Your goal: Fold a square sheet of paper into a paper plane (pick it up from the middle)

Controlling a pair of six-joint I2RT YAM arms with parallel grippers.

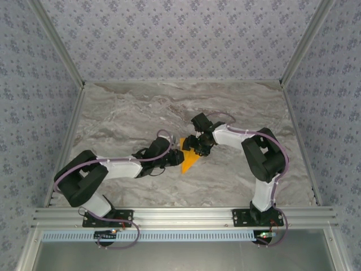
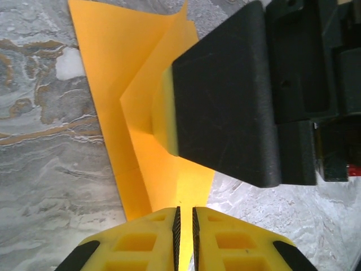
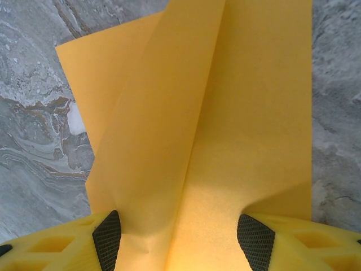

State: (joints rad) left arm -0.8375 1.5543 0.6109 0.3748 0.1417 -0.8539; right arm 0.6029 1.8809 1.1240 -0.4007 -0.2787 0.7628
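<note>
The orange sheet of paper (image 1: 189, 158) lies folded into a narrow pointed wedge on the marble table (image 1: 130, 113), its tip toward the near edge. My left gripper (image 1: 176, 157) is at its left side. In the left wrist view that gripper (image 2: 184, 226) is nearly closed at the edge of the paper (image 2: 113, 73). My right gripper (image 1: 198, 148) is over the paper's far end. Seen from the right wrist, this gripper (image 3: 181, 240) stands open with its pads (image 3: 107, 237) astride the paper (image 3: 237, 101), where one flap lifts along a centre crease. A black right finger (image 2: 225, 96) rests on the paper.
Both arms meet at the table's middle, the grippers a few centimetres apart. Patterned walls close in the left, right and back sides. An aluminium rail (image 1: 180, 215) with the arm bases runs along the near edge.
</note>
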